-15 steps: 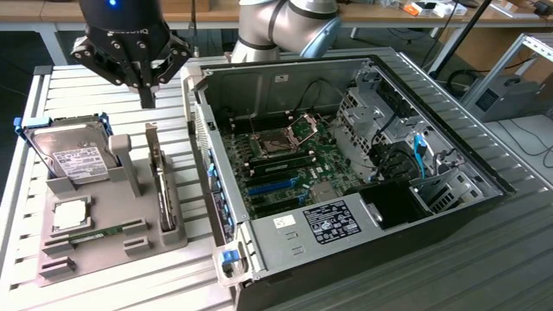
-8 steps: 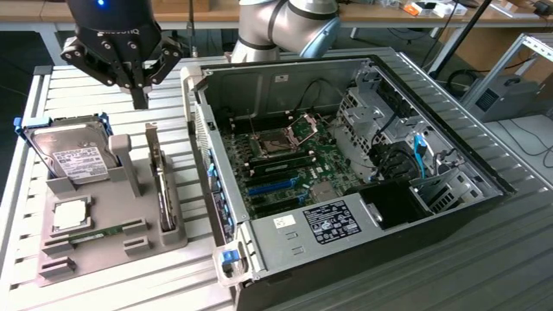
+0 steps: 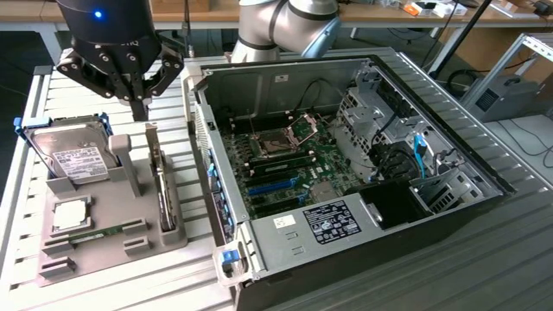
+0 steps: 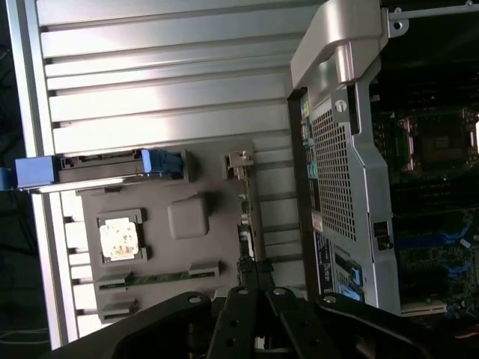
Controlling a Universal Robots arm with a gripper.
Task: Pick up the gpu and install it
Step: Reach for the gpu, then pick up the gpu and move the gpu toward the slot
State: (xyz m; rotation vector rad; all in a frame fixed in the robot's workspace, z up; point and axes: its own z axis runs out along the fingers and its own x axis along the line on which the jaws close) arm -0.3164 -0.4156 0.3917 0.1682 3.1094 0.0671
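The gripper (image 3: 138, 115) hangs shut and empty over the gpu (image 3: 160, 184). The thin card looks light, stiff and easy to break, so its top edge seems the best place to hold.

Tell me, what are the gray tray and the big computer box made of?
The gray tray looks like matte plastic: dull, even gray, no shine. The computer box looks like bare sheet metal: silvery, with folded edges and punched holes.

One robot arm (image 3: 276, 26), one gripper (image 3: 138, 113), one open computer case (image 3: 285, 74), one gray tray (image 3: 95, 256), on it one hard drive (image 3: 78, 155), one gpu (image 3: 160, 188), one processor chip (image 3: 69, 214), one green memory stick (image 3: 103, 231), and one slatted table (image 3: 129, 291) underneath.
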